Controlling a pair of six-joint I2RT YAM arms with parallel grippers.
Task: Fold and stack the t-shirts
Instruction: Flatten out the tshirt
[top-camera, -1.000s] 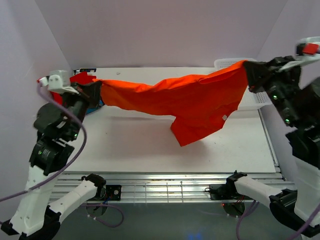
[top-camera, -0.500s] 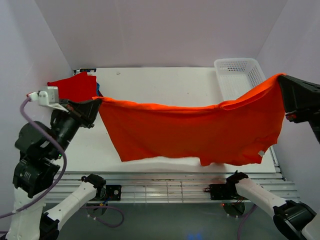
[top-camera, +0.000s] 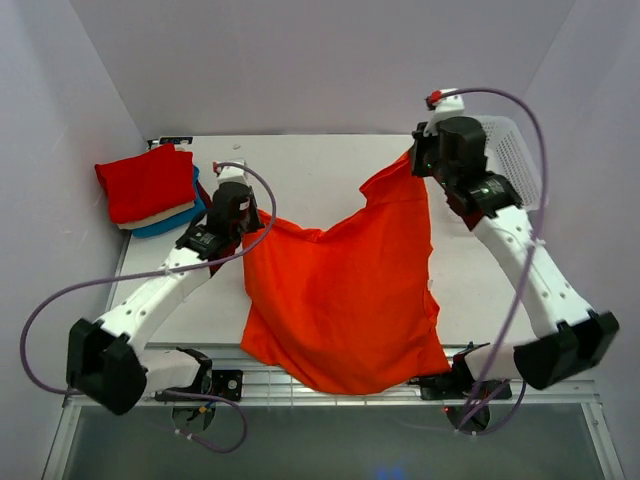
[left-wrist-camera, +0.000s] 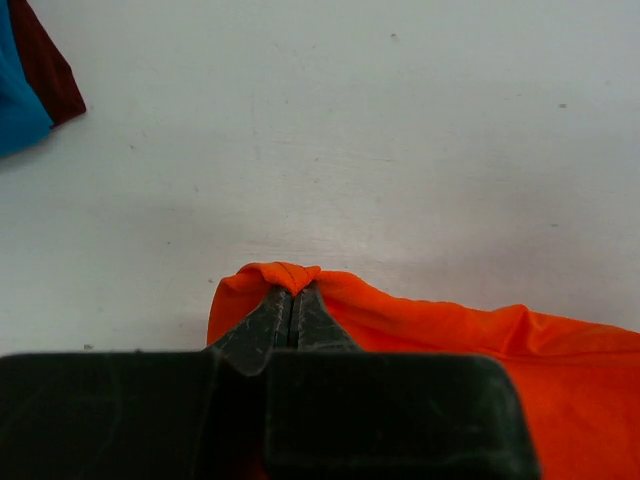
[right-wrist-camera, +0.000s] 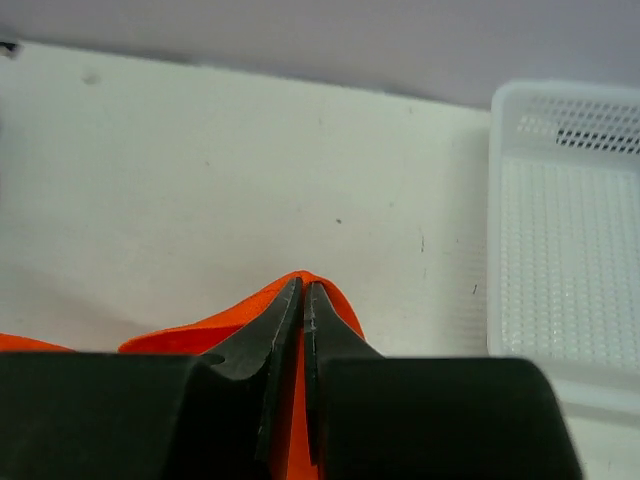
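Note:
The bright orange t-shirt (top-camera: 340, 290) is held up over the middle of the table, its near edge hanging over the front rail. My left gripper (top-camera: 246, 222) is shut on its left corner (left-wrist-camera: 285, 275), well above the table. My right gripper (top-camera: 418, 160) is shut on its far right corner (right-wrist-camera: 330, 295), which is held higher. A stack of folded shirts (top-camera: 150, 185), red on top, then cream and teal-blue, sits at the far left; its edge shows in the left wrist view (left-wrist-camera: 25, 85).
A white mesh basket (top-camera: 512, 155) stands at the far right of the table, right of my right gripper; it also shows in the right wrist view (right-wrist-camera: 565, 240). The front rail (top-camera: 330, 385) runs along the near edge.
Both arms have swung down and inward from holding the shirt stretched high in the air. The orange shirt now hangs lower, over the table and the front edge.

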